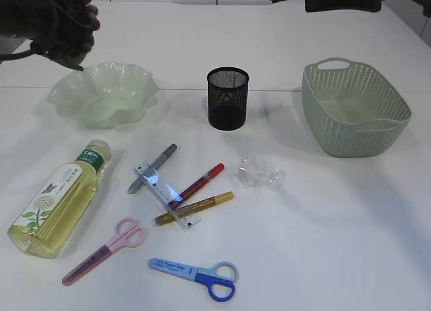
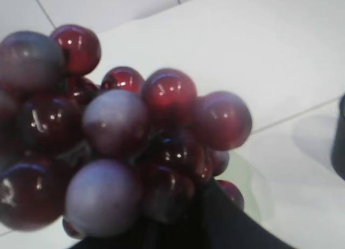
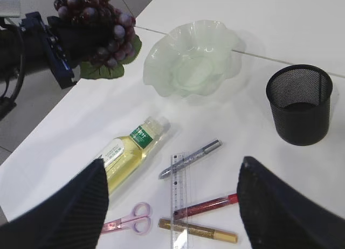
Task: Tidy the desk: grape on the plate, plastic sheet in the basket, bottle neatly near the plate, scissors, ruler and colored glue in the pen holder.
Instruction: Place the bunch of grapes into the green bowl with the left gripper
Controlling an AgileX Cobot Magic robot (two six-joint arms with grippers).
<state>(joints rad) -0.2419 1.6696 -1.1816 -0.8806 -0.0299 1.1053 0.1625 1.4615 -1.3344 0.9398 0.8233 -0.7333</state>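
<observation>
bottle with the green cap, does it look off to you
Yes: the clear plastic bottle of yellow liquid lies on its side, slanted across the white table, below the pale green ruffled plate rather than standing.

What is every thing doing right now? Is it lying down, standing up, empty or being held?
Grapes: held up by the left gripper.
Plate: empty.
Pen holder: upright, empty.
Basket: upright, empty.
Bottle: lying down, cap on.
Plastic sheet: crumpled on the table.
Pink scissors: closed, lying flat.
Blue scissors: closed, lying flat.
Ruler: lying across the top of the glue pens.
Right gripper: open, holding nothing.
</observation>
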